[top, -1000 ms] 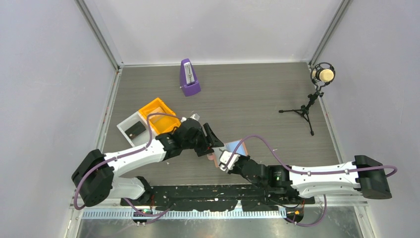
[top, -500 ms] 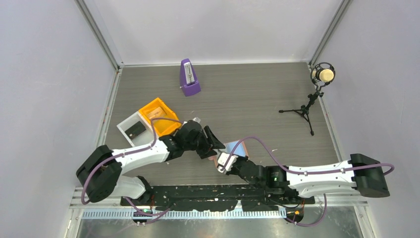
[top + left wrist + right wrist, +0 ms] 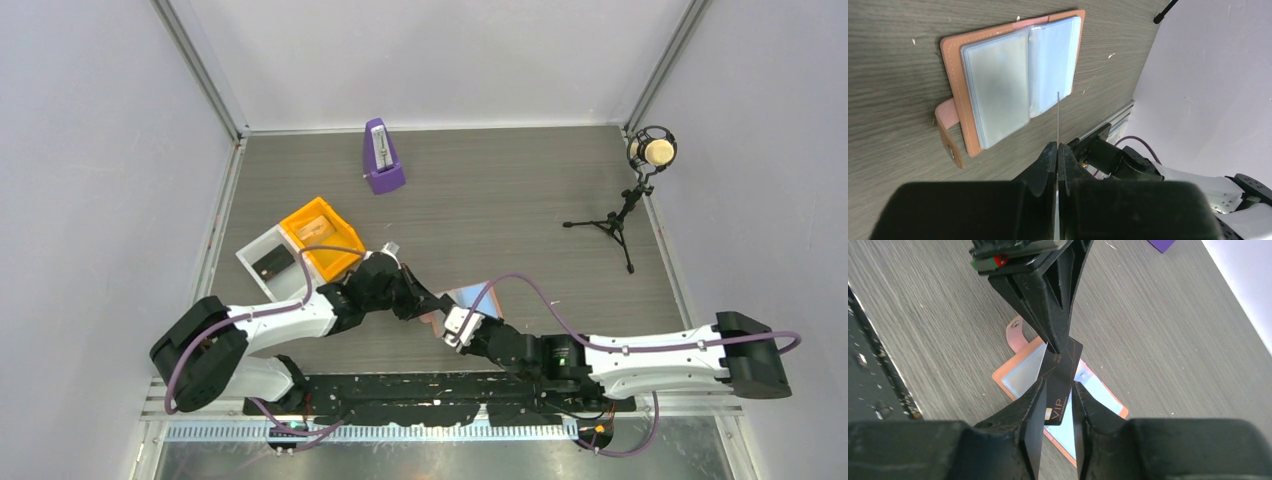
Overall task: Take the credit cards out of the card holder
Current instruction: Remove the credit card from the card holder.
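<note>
The card holder (image 3: 973, 117) is laid open and flat on the grey wood-grain worktop (image 3: 893, 145), near its front edge and between the two arms. Its salmon-tan, stitched leather-like cover faces down and its glossy blue-grey pockets face up. In the left wrist view its spread-out long axis is seen running from lower left to upper right, and a small rounded tab with a snap sticks out at the lower left corner. One credit card (image 3: 1060, 375), thin, rigid and black with fine gold lines and "VIP" lettering, is held clear of the holder and above it. Its long axis runs from one gripper to the other, and from the left wrist it is seen edge-on as a hairline. The left gripper (image 3: 1057, 146) is clamped tight on the card's far end. The right gripper (image 3: 1058, 385) is parted a little, with the card's near end lying between its fingers (image 3: 1034, 405); whether they touch the card cannot be told.
</note>
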Available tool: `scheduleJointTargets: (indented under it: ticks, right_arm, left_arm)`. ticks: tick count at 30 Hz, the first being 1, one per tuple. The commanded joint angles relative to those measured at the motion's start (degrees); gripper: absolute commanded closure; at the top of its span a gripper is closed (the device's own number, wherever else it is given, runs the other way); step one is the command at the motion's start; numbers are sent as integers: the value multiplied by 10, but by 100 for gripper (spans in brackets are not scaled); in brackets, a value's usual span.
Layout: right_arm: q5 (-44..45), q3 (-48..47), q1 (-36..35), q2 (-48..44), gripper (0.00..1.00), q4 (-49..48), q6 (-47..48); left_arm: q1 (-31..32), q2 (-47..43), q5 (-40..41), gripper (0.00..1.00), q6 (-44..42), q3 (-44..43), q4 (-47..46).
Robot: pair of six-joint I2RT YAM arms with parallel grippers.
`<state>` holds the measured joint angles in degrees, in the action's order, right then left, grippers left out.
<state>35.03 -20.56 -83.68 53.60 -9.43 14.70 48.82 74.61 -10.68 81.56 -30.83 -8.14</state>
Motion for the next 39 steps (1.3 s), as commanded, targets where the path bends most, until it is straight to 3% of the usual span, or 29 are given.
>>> scheduleJointTargets:
  ticks: [1, 8, 16, 21, 25, 30, 39]
  right_arm:
    - [-3, -36, -1, -58, 64, 34, -78]
    - [-46, -74, 67, -155, 53, 152, -212]
    - [-319, -87, 289, -199, 51, 203, -316]
    - [-421, -95, 331, -198, 49, 202, -310]
    - [-491, -108, 349, -192, 48, 202, -296]
    - [-560, -125, 371, -165, 45, 201, -279]
    - [-665, -151, 384, -82, 43, 184, -260]
  left_arm:
    - [-8, -21, 13, 100, -50, 15, -93]
    - [-9, -39, -15, 100, -246, 4, -132]
    - [-13, -109, -16, 100, -345, 76, -261]
    - [-21, -136, -90, 100, -423, 27, -117]
    - [-22, -161, -130, 100, -445, 25, -82]
    - [-24, -145, -234, 100, -488, -24, 17]
    - [-24, -131, -321, 100, -484, -35, 6]
